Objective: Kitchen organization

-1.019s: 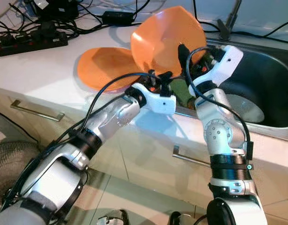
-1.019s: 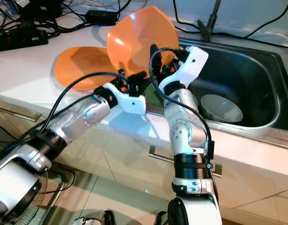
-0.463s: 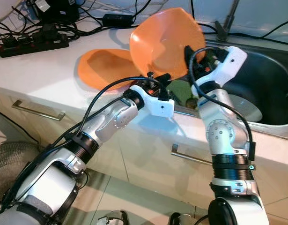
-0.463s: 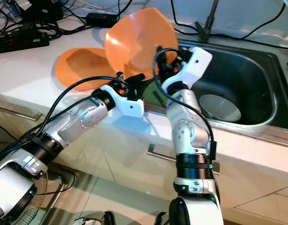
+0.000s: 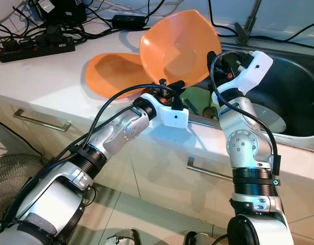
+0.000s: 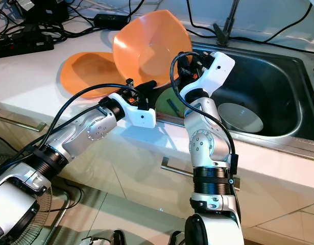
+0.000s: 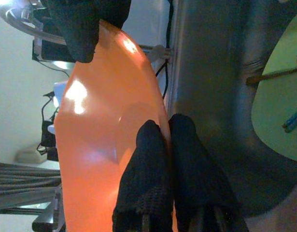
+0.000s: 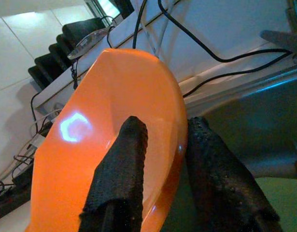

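At the front edge of the white kitchen counter [image 5: 54, 76], where it meets the steel sink [image 6: 269, 87], both arms reach forward to one load. The sink basin holds a pale round bowl [image 6: 241, 117] on its floor and, nearer the counter, a green plate [image 5: 197, 99] with what look like utensils lying on it. On the counter lies a flat orange plate [image 5: 113, 74], and above its sink-side edge an orange bowl [image 5: 177, 46] is held up on edge, tilted so that its hollow faces the robot and its rim stands over the seam between counter and sink. The left gripper [image 7: 167, 140] is pinched tight on the bowl's lower rim, one finger inside and one outside, while the right gripper [image 8: 160, 145] straddles the rim on the side toward the sink, its fingers open on either side of the wall of the bowl. Behind, a black power strip [image 5: 37, 48] and tangled cables [image 5: 95, 23] lie along the back of the counter. What matters for the coming move is that the bowl hangs between two resting places: the orange plate lies to the robot's left, the sink to its right, and the left arm is the one nearer the plate.
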`<state>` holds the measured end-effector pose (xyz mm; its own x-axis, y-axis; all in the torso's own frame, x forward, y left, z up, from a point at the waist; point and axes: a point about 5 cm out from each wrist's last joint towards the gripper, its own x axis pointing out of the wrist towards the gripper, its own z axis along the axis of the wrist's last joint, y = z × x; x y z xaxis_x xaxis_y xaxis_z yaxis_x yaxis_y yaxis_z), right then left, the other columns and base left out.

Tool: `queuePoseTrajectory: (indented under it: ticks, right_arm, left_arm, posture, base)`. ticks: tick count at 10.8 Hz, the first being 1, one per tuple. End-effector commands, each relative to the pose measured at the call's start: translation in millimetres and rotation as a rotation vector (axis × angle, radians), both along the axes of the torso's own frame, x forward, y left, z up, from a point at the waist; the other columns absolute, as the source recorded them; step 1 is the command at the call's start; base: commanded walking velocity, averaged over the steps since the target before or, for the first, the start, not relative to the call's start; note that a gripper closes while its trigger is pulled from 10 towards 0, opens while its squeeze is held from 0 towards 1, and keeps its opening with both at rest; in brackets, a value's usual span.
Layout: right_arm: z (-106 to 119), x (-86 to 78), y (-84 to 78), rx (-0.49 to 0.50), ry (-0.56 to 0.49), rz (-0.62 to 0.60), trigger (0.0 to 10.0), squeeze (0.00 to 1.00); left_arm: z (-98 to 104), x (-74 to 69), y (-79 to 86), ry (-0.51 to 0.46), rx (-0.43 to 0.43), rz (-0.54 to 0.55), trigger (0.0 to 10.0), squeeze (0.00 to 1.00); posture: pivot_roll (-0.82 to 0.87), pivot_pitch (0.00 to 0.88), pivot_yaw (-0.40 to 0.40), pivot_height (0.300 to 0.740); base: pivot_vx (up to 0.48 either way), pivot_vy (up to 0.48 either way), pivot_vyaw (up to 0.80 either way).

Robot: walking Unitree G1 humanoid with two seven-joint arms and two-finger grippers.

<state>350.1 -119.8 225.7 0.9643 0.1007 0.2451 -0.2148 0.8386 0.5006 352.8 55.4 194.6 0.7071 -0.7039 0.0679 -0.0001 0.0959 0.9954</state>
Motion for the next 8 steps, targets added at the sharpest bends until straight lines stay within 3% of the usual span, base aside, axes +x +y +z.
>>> queuePoseTrajectory:
  ticks: [1,8]
  right_arm:
    - [2.9,1.3,5.8,0.021,-0.004,0.028,0.0,0.00]
    - [-3.4,1.4,10.7,0.059,0.034,0.077,0.0,0.00]
  left_arm:
    - [8.0,-2.2,-2.3,-0.040,0.001,-0.016,10.0,0.00]
    - [12.0,-7.8,-8.6,-0.084,-0.016,-0.060,10.0,0.00]
  posture:
    - [0.07,0.063,0.038,0.740]
    - [0.07,0.076,0.032,0.740]
  base:
    - [0.000,0.000,0.00]
    - [0.000,0.000,0.00]
